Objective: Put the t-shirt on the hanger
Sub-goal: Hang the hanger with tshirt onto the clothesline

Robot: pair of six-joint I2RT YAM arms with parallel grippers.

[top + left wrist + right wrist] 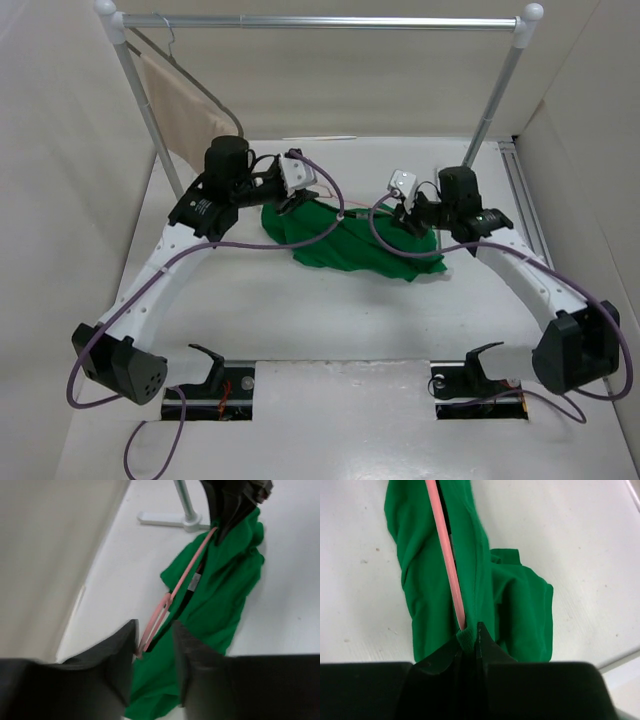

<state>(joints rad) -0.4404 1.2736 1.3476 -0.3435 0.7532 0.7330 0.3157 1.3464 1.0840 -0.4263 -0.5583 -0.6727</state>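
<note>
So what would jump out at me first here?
The bright green t-shirt, crumpled and held up above the middle of the table. A thin pink hanger runs along it; the right fingers pinch green cloth at its end, while the left fingers straddle its other corner. A beige cloth hangs from the rail at back left.

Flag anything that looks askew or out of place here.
The t-shirt hangs crumpled above the table instead of spread flat. The hanger is tangled in it, its wire crossing the folds, and the right hand pinches a fold of cloth beside the wire's end.
</note>
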